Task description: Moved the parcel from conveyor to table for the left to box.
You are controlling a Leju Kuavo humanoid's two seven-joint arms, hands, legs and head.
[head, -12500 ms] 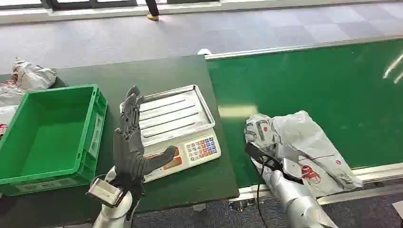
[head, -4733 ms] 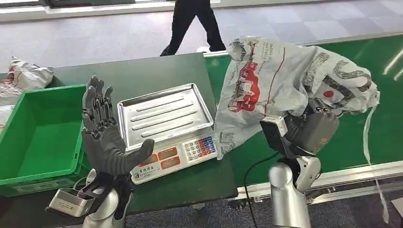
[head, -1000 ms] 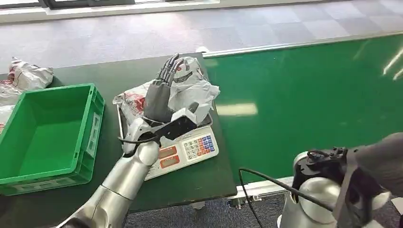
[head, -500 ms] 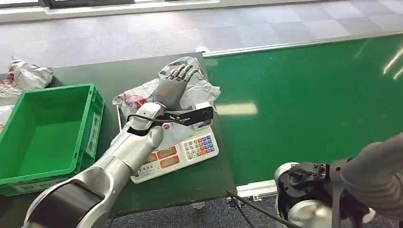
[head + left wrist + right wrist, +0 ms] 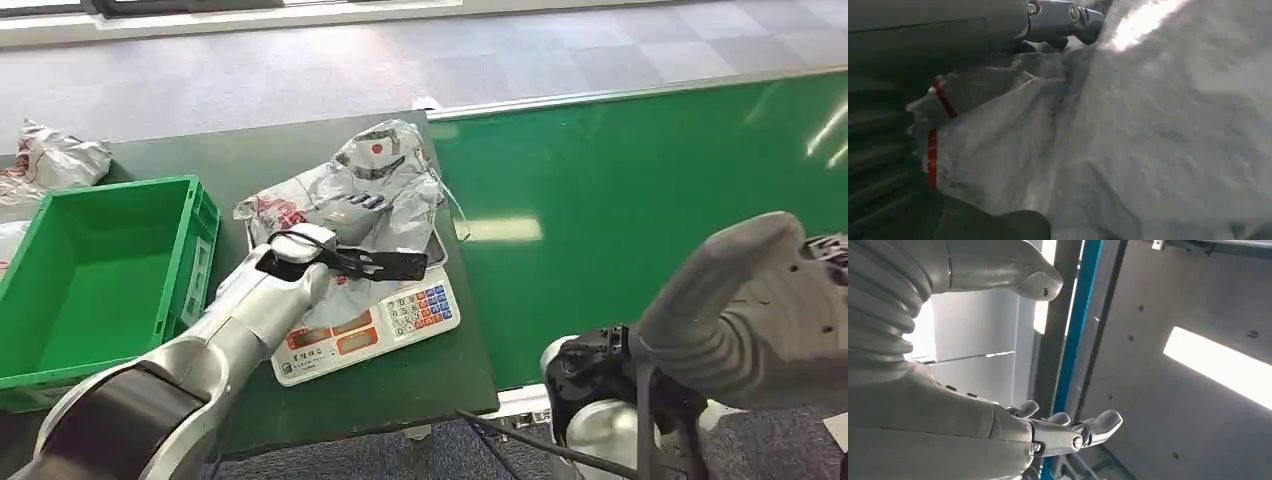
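The parcel (image 5: 385, 175), a crumpled grey plastic mail bag with red print, lies on the steel tray of the scale (image 5: 425, 310) on the dark table (image 5: 270, 150). My left arm reaches across the scale, and my left hand (image 5: 358, 205) rests sunk into the top of the parcel. Up close, the parcel (image 5: 1148, 140) bulges between the fingers (image 5: 1063, 15) and the thumb (image 5: 1018, 225), which stay wide apart. My right arm (image 5: 740, 300) is raised near the camera, off the belt. My right hand (image 5: 1063, 432) points at the ceiling, fingers spread, holding nothing.
A green crate (image 5: 205, 250) stands on the table left of the scale, with nothing inside. More grey bags (image 5: 60, 155) lie beyond it at the far left. The green conveyor belt (image 5: 640, 170) runs along the table's right side.
My left hand has dropped from lying flat over the parcel to sinking into it. My right arm has lifted higher, close to the camera.
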